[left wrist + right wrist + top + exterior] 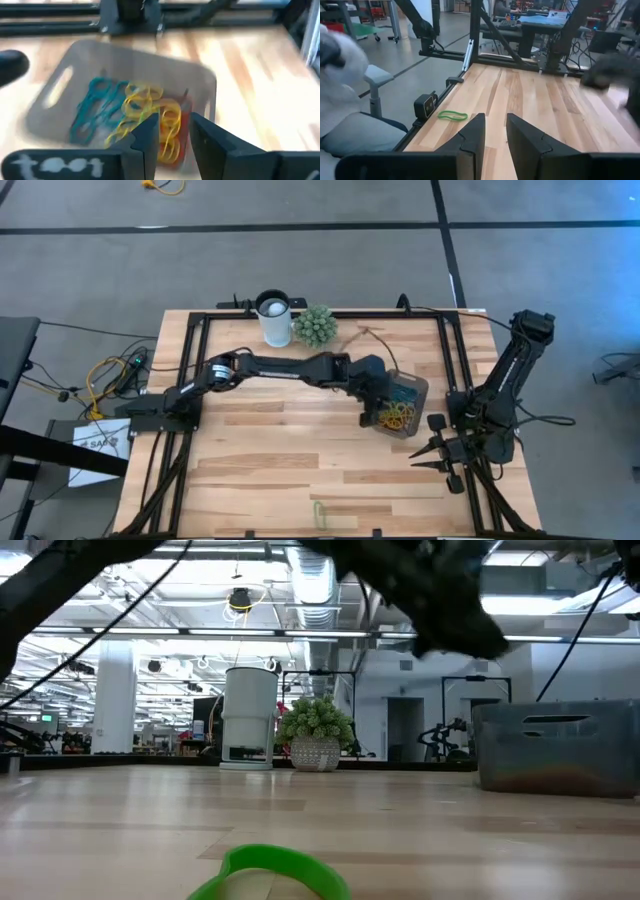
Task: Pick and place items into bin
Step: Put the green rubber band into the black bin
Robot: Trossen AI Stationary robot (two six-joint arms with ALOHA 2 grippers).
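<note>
The bin (408, 402) is a translucent grey container on the right half of the table; in the low view the bin (556, 748) stands at the right. Yellow, blue-green and red rubber bands (135, 112) lie heaped inside it, the rubber bands (396, 416) showing yellow from above. My left gripper (174, 131) hovers open over the bin's inside, above the yellow and red bands; my left gripper (374, 406) is at the bin's left rim. One green band (320, 515) lies flat near the table's near edge. My right gripper (432, 452) waits open at the right edge.
A white cup (273, 318) and a green spiky plant ball (315, 326) stand at the far edge. A thin dark cord (372, 338) lies near the plant. The green band (452, 116) lies near a black clamp on the frame. Bare wood spans the left and near parts.
</note>
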